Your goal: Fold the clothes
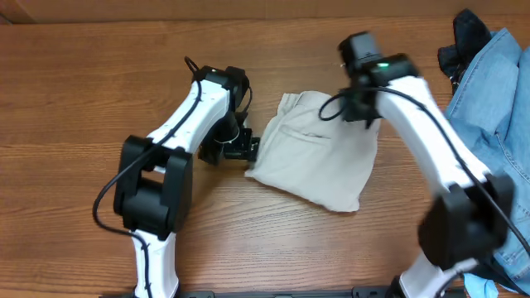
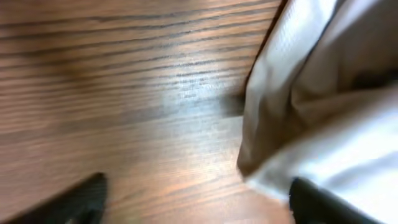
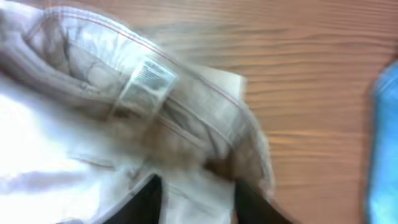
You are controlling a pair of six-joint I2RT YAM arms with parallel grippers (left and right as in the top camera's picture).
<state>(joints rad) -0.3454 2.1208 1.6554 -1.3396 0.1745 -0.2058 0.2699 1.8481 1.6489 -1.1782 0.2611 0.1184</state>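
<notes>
From above, the cream trousers [image 1: 315,161] lay folded into a compact, slightly rumpled bundle in the middle of the wooden surface [image 1: 99,83]. Their waistband [image 1: 302,101] was on the far side. The left gripper [image 1: 247,151] sat low at the bundle's left edge, right against the cloth or just beside it. The right gripper [image 1: 358,106] hung over the far right corner of the bundle, its jaws hidden under the wrist from this angle. A blue denim garment [image 1: 497,124] was heaped at the right edge of the surface, with a black garment [image 1: 468,37] beyond it at the far right. Both were apart from the trousers.

From the left wrist, the left gripper [image 2: 199,208] had its jaws spread wide. One of its dark fingertips [image 2: 87,199] was over bare wood, and the other was at the rim of the pale cloth. Nothing was pinched between them. The trousers [image 2: 323,93] filled the right side of this view, and their folded edge cast a shadow on the surface [image 2: 124,93].

From the right wrist, the picture was blurred. The right gripper [image 3: 199,199] showed its jaws standing partly apart, the dark fingers [image 3: 146,202] low in the frame with cream cloth lying in the gap. The cloth did not look squeezed. The trousers [image 3: 74,155] lay just past the jaws, the waistband [image 3: 205,106] curling across them with a small white label [image 3: 149,78] sewn inside it. Bare surface [image 3: 311,62] showed beyond, and a sliver of the denim garment [image 3: 387,143] at the right edge.
</notes>
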